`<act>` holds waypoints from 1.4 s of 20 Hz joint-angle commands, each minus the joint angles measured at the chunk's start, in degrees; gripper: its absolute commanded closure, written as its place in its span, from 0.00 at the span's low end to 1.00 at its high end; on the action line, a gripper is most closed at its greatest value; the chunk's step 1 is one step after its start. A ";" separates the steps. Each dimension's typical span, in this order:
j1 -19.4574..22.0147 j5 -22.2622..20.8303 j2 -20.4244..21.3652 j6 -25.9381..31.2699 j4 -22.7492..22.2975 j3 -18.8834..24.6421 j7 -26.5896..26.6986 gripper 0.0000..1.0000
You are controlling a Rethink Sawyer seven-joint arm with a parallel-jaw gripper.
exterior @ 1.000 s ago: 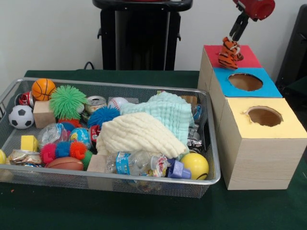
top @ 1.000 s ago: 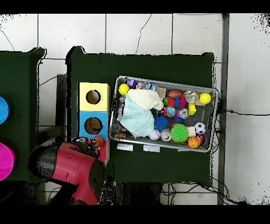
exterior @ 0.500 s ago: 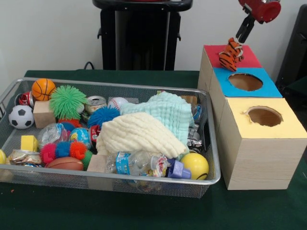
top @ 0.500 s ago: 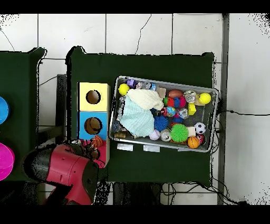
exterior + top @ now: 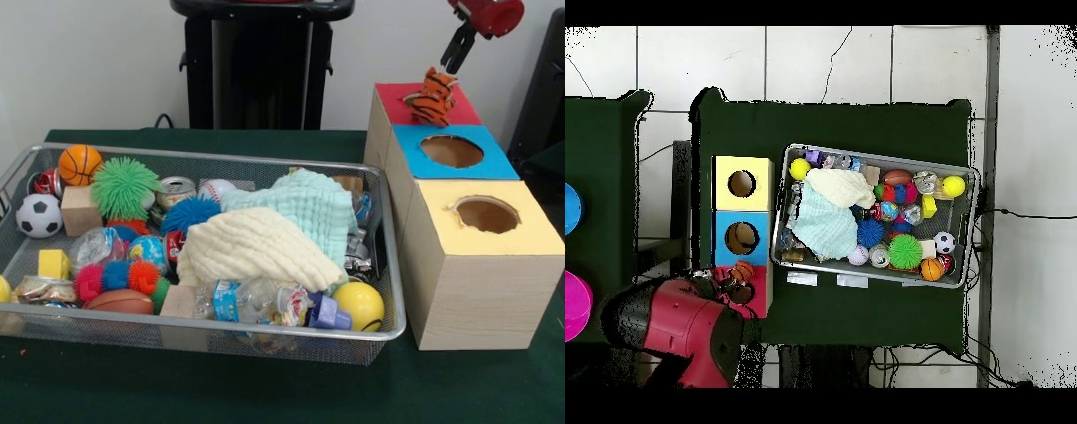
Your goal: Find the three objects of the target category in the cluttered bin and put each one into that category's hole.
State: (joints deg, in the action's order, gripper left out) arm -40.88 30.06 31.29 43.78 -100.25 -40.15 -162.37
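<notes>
The gripper (image 5: 456,55) hangs over the red-topped box (image 5: 395,95); the plush tiger (image 5: 431,97) lies just below its tips, tilted; whether it grips I cannot tell.

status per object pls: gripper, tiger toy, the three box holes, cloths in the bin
gripper: above the red box, open or shut unclear
tiger toy: hanging tilted over the red box top, not dropped in
red box: hole hidden by the toy
blue box: hole open, uncovered
yellow box: hole open, uncovered
mint cloth: crumpled on the clutter
cream cloth: crumpled, overlapping the mint cloth
wire bin: full
</notes>
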 commanded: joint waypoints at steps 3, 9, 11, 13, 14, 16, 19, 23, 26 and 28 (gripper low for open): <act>-0.73 1.76 2.08 10.23 -0.19 0.31 -18.77 1.00; -0.54 1.44 4.60 9.02 -3.44 -0.45 -16.10 1.00; -0.90 1.19 5.47 8.91 -4.37 -0.84 -15.74 1.00; -0.78 1.08 5.75 8.14 -5.26 -0.88 -15.25 1.00; -0.56 1.06 5.72 7.59 -5.58 -0.75 -14.96 1.00; 0.31 1.20 5.47 5.53 -6.59 0.00 -13.90 1.00; 1.44 1.39 4.79 3.31 -7.27 0.94 -13.08 1.00; 2.83 2.14 3.09 0.43 -7.31 2.75 -12.66 1.00; 3.47 2.55 2.02 -1.36 -7.35 3.76 -12.62 1.00; 3.60 2.79 1.64 -2.08 -7.47 4.25 -12.76 1.00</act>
State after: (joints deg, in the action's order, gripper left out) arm -39.32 30.06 35.51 45.34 -103.92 -42.16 -162.37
